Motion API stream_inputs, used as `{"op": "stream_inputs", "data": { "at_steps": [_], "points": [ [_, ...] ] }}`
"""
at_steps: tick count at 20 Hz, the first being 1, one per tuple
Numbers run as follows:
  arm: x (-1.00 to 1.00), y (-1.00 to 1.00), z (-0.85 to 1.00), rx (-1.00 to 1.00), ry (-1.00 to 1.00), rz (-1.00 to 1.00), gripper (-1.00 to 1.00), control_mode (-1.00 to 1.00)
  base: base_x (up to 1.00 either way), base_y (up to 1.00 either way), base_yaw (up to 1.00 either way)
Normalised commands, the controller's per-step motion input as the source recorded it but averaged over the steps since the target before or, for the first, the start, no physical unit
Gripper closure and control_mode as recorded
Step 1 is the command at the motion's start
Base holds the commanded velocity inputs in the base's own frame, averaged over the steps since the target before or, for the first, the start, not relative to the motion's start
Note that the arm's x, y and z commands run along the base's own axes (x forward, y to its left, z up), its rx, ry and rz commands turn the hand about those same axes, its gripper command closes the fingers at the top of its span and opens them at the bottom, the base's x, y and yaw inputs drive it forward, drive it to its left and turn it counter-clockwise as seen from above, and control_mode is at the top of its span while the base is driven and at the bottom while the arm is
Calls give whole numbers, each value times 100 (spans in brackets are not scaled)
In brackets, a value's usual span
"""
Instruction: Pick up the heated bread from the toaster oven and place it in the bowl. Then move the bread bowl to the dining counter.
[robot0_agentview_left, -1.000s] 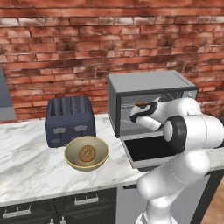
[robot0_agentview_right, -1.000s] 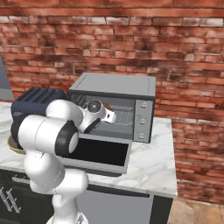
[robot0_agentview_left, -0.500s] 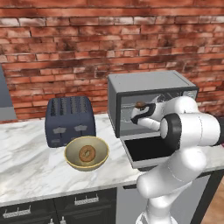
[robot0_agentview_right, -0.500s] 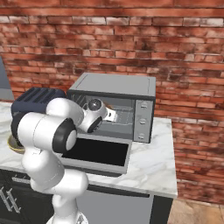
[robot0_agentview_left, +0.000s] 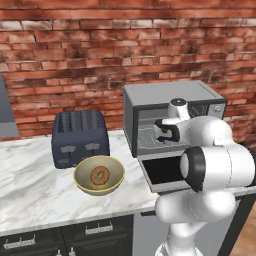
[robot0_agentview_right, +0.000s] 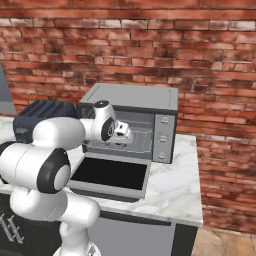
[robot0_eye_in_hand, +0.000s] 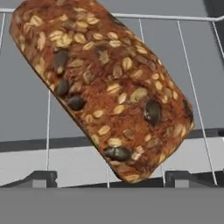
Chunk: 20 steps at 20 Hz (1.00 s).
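Note:
The heated bread (robot0_eye_in_hand: 105, 83), a seeded brown loaf, lies at a slant on the wire rack (robot0_eye_in_hand: 197, 87) inside the toaster oven (robot0_agentview_left: 170, 95). My gripper (robot0_eye_in_hand: 111, 179) is open, and its fingertips (robot0_eye_in_hand: 41, 178) stand wide apart on either side of the loaf's near end. From the base views the gripper (robot0_agentview_left: 162, 131) reaches into the oven cavity over the dropped glass door (robot0_agentview_left: 162, 172), hiding the bread. The tan bowl (robot0_agentview_left: 80, 172) sits left of the oven with a ring doughnut (robot0_agentview_left: 100, 175) in it.
A dark blue slot toaster (robot0_agentview_left: 80, 137) stands behind the bowl against the brick wall. The oven (robot0_agentview_right: 135, 97) has side knobs (robot0_agentview_right: 162, 135), and its open door (robot0_agentview_right: 110, 175) juts toward the counter's front edge. White marble counter (robot0_agentview_left: 30, 185) stretches left over dark cabinets.
The hand has tipped to point downward in the oven, and it now covers the brown loaf that showed beside it earlier. Bowl, doughnut and toaster have not moved.

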Motion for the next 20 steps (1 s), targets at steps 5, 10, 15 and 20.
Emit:
{"op": "stream_inputs", "data": {
  "at_steps": [5, 10, 15, 20],
  "points": [
    [-100, -34, -13, -1, 58, 0, -100, -100, 0, 0, 0],
    [-100, -47, -43, 0, 45, 0, -100, -100, 0, 0, 0],
    [-100, -29, -24, 2, 8, 0, -100, -100, 0, 0, 0],
    [-67, -12, 42, 9, -39, 0, -100, -100, 0, 0, 0]
  ]
}}
